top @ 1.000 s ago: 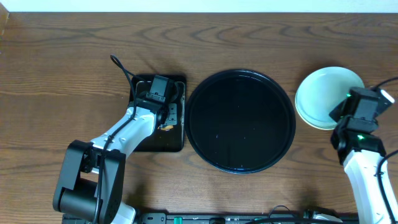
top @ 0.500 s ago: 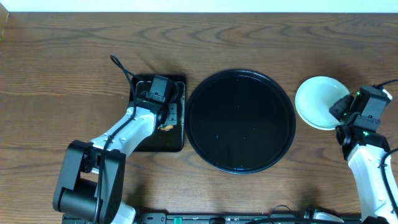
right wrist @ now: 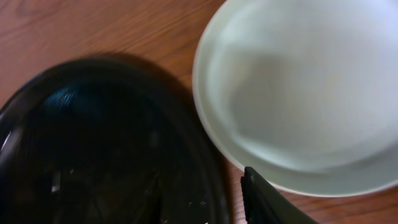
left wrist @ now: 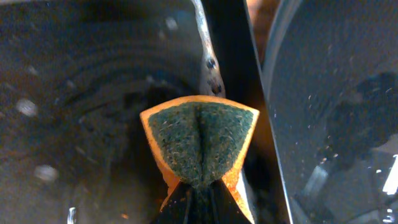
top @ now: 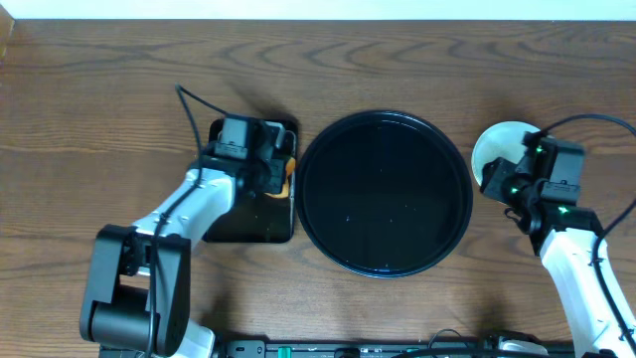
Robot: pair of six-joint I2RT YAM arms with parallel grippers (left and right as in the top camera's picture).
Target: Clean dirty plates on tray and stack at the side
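Observation:
The round black tray (top: 385,192) lies mid-table with nothing on it; it also shows in the right wrist view (right wrist: 106,143) and the left wrist view (left wrist: 336,93). The plates (top: 497,145) sit stacked on the wood to its right, a clean pale mint one (right wrist: 298,93) on top; those below are hidden. My right gripper (top: 509,181) hovers over the stack's left edge, open and empty; both fingers show in its wrist view. My left gripper (top: 270,171) is shut on an orange sponge with a green scouring face (left wrist: 199,146), over the right edge of the rectangular tray.
The small rectangular black tray (top: 238,214) sits left of the round tray, wet and speckled (left wrist: 93,93). A black cable (top: 194,109) loops behind the left arm. The table's back edge meets a pale wall.
My left gripper has carried the sponge up and right toward the rectangular tray's right edge. My right arm has swung left across the plate stack toward the round tray.

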